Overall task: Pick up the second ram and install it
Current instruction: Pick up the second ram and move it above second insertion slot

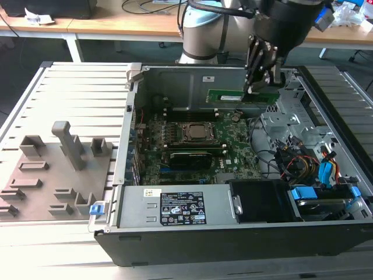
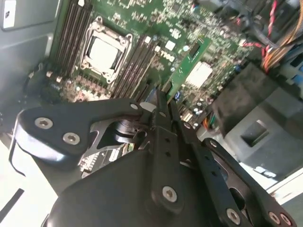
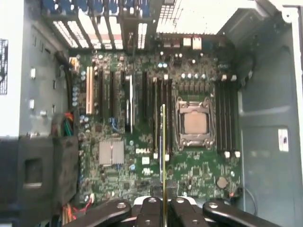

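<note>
the computer case (image 1: 233, 245) shows its dark near wall first, lid off, resting on a slatted metal table (image 1: 81, 87). pale wooden desks (image 1: 116, 23) run across the room behind it, and the arm's grey base stands just beyond the case. on the table at the exterior view's left lies a grey fixture plate (image 1: 52, 175) with upright grey blocks on it.

inside the case, a grey power supply (image 1: 175, 207) with a dark label lies along the near wall, with a black bay (image 1: 259, 198) beside it. the green motherboard (image 1: 233, 151) covers the floor, carrying the processor socket (image 1: 201, 133) and a wide black card (image 1: 189, 158) just nearer than the socket. a tangle of coloured cables (image 1: 303, 163) fills the side toward the exterior view's right.

the gripper (image 1: 254, 88) hangs over the far part of the case, its fingers pinched tight on the second ram (image 1: 242, 96). the stick is held level, clear above the motherboard. in the first wrist view it is seen edge-on, running parallel to the long memory slots beside the socket.
</note>
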{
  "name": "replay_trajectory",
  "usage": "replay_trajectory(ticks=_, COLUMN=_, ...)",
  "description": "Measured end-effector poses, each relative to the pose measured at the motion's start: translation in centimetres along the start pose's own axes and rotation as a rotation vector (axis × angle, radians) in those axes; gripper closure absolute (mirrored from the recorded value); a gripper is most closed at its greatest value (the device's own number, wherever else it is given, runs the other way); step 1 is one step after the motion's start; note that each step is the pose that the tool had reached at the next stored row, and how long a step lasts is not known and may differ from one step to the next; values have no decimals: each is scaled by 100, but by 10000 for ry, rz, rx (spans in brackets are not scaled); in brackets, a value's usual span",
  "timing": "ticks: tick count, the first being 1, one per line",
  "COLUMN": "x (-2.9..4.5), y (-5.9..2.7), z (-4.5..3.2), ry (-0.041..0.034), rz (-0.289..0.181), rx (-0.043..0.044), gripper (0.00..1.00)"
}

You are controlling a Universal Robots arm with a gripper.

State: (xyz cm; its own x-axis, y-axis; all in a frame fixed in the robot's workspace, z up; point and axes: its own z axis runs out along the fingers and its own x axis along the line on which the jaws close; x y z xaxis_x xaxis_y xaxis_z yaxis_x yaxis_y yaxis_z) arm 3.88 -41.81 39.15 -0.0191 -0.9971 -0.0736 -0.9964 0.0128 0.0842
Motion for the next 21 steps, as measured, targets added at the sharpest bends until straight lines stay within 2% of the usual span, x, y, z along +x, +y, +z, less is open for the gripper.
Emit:
replay_trajectory(ticks=1, x=-2, y=46, z=11, ry=0, rz=-2, rx=3, gripper=86)
replay_trajectory(ticks=3, x=-5, y=210, z=64, ry=-1, rz=-2, rx=14, gripper=86)
replay_trajectory(ticks=4, x=-6, y=252, z=98, ry=-1, rz=-1, rx=14, gripper=86)
replay_trajectory(ticks=9, x=-23, y=256, z=203, ry=-1, rz=-2, rx=14, gripper=86)
replay_trajectory(ticks=12, x=-31, y=246, z=308, ry=1, rz=-3, rx=13, gripper=86)
replay_trajectory(ticks=15, x=-29, y=241, z=367, ry=-2, rz=0, rx=14, gripper=86)
replay_trajectory(ticks=21, x=-28, y=239, z=383, ry=0, rz=-2, rx=13, gripper=86)
